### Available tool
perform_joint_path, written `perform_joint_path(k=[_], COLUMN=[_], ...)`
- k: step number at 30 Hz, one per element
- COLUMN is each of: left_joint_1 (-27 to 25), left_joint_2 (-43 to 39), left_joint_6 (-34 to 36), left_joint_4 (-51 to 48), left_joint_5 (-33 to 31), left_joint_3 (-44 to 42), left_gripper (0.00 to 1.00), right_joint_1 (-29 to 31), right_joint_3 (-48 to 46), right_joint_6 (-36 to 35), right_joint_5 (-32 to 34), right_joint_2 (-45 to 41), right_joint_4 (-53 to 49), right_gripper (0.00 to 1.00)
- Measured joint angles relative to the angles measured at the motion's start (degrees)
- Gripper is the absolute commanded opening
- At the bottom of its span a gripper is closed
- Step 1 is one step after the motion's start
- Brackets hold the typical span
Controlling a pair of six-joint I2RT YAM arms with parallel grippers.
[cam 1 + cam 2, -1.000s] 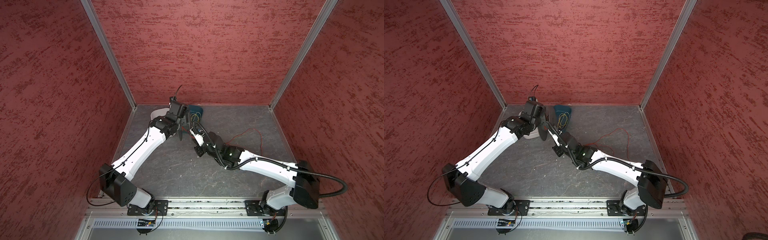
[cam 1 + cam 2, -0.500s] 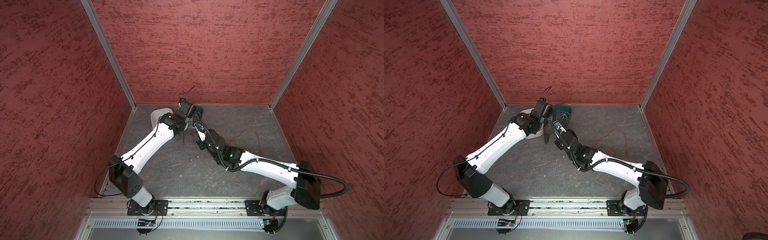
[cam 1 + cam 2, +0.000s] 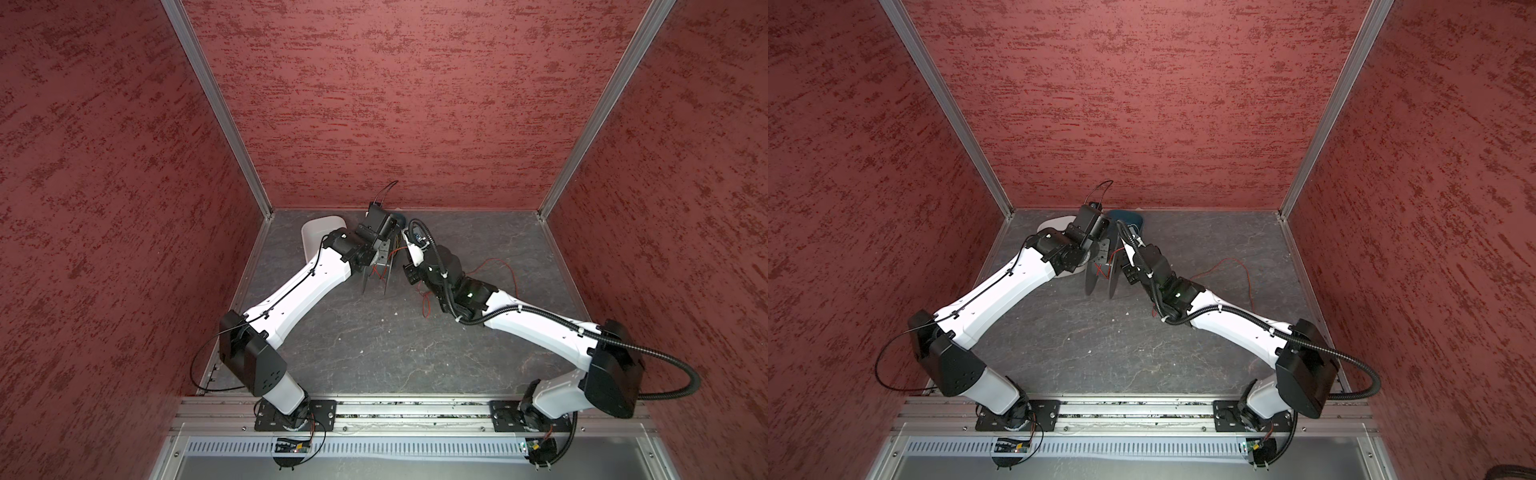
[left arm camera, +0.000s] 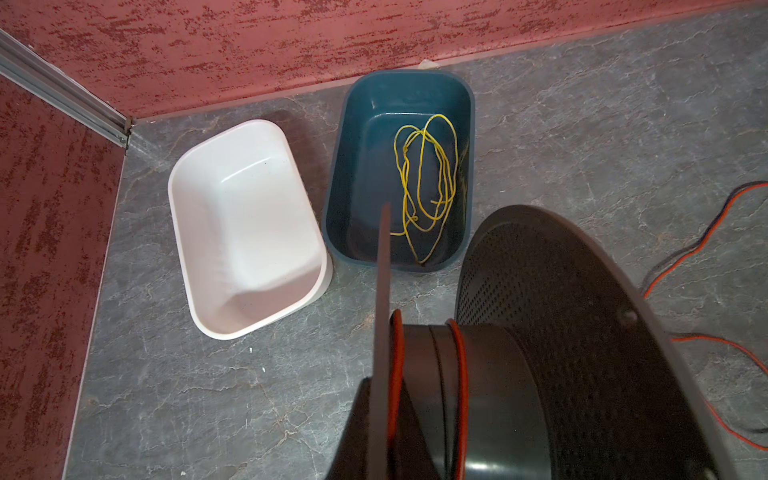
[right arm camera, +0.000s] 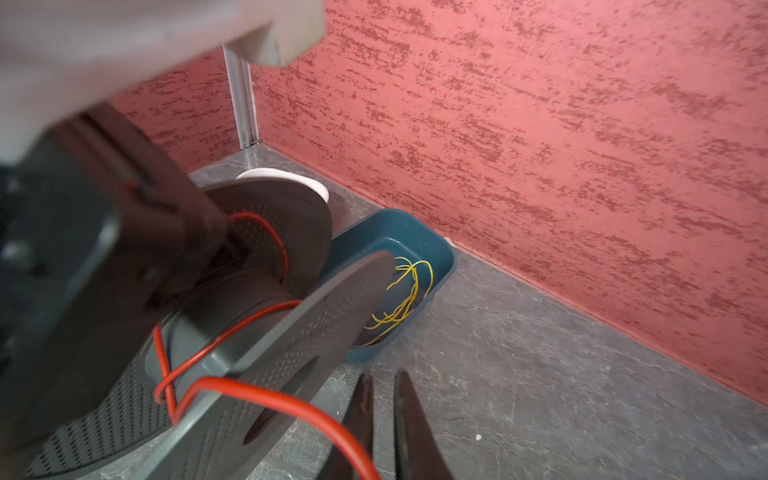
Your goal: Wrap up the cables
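A black spool (image 3: 376,272) (image 3: 1094,270) hangs edge-up above the table near the back. My left gripper (image 4: 384,424) (image 3: 383,249) is shut on one thin flange of it. The red cable (image 4: 459,361) (image 5: 257,395) makes a few turns round the hub. It then trails off over the table to the right (image 3: 498,264) (image 3: 1225,262). My right gripper (image 5: 383,376) (image 3: 409,270) sits just beside the other flange, its fingers shut to a narrow slit. The cable crosses one finger and runs into that slit at the frame's edge.
A blue bin (image 4: 345,166) (image 5: 440,257) (image 3: 1133,216) holding a loose yellow wire (image 4: 424,174) stands against the back wall, just behind the spool. A white bin (image 4: 183,199) (image 3: 316,228) sits to its left in the corner. Red walls enclose three sides.
My left arm has carried the spool to the right, toward the blue bin. The right gripper has moved back alongside it, staying close to the flange.
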Motion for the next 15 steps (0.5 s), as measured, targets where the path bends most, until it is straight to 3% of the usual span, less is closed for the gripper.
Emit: perform_joint_path(k=[6,15], left_joint_1=[-0.42,-0.59], left_joint_2=[-1.7,-5.4], left_joint_6=[2.86,5.31], left_joint_4=[1.14,2.6], left_joint_5=[2.8,7.3], left_joint_3=[-2.14,-4.22], left_gripper=[0.0,0.0], right_joint_1=[-4.72,-11.45], right_joint_3=[2.93,7.21], right_joint_6=[1.86,3.43], right_joint_5=[-10.86,-25.59], right_joint_2=[1.9,5.68], right_joint_4=[-4.22,-8.37], right_gripper=[0.05,0.07])
